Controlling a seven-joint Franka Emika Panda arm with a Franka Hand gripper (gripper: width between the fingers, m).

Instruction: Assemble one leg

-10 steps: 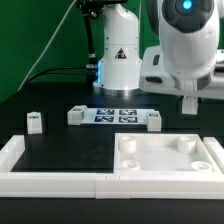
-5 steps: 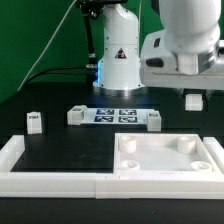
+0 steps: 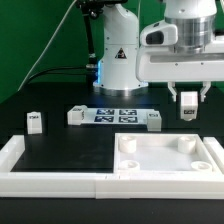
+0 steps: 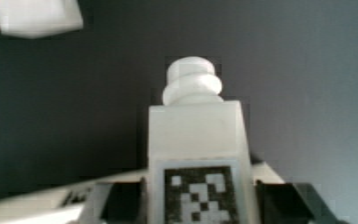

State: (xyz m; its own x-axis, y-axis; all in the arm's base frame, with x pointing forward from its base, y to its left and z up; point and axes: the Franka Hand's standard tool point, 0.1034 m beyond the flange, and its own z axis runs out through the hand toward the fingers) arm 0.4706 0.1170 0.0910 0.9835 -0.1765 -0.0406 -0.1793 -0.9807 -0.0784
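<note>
My gripper (image 3: pixel 187 101) is shut on one leg (image 3: pixel 187 108), a small white block with a marker tag, and holds it in the air above the far right side of the black tabletop (image 3: pixel 165 160). In the wrist view the leg (image 4: pixel 197 130) stands between the dark fingers (image 4: pixel 130 200), tag facing the camera, its rounded threaded tip pointing away. The gripper (image 4: pixel 197 205) clamps it on both sides. Three other legs stand on the table: one at the exterior view's left (image 3: pixel 33 122) and one at each end of the marker board (image 3: pixel 75 115) (image 3: pixel 154 121).
The marker board (image 3: pixel 115 116) lies at the table's middle back. A white L-shaped rail (image 3: pixel 50 182) runs along the front and the exterior view's left. The robot base (image 3: pixel 118 55) stands behind. A blurred white object (image 4: pixel 34 18) shows in the wrist view.
The arm's wrist has turned. The held leg has turned, and its tag face now shows.
</note>
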